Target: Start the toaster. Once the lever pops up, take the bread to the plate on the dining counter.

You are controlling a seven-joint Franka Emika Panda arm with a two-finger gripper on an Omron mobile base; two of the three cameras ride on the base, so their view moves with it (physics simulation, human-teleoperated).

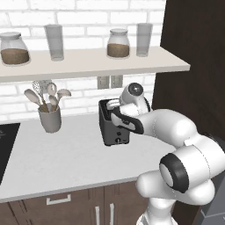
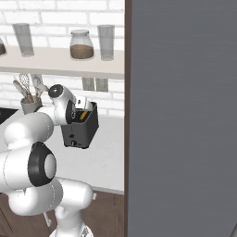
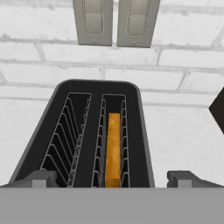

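pale worktop (image 1: 66, 154): toaster (image 3: 83, 131) holds bread (image 3: 113, 148) in its right slot; jaws (image 3: 112, 178) spread wide above, empty.

I see the toaster (image 1: 110, 127) on the worktop (image 1: 57, 162), near the wall; bread (image 3: 113, 148) stands in its right slot in the hand view, left slot bare; gripper (image 3: 112, 178) hangs over the toaster's near end, fingers wide apart either side; utensil cup (image 1: 50, 118) well left of the toaster; shelf (image 1: 88, 63) above, with two jars and two glasses; wall sockets (image 3: 116, 22) behind the toaster.
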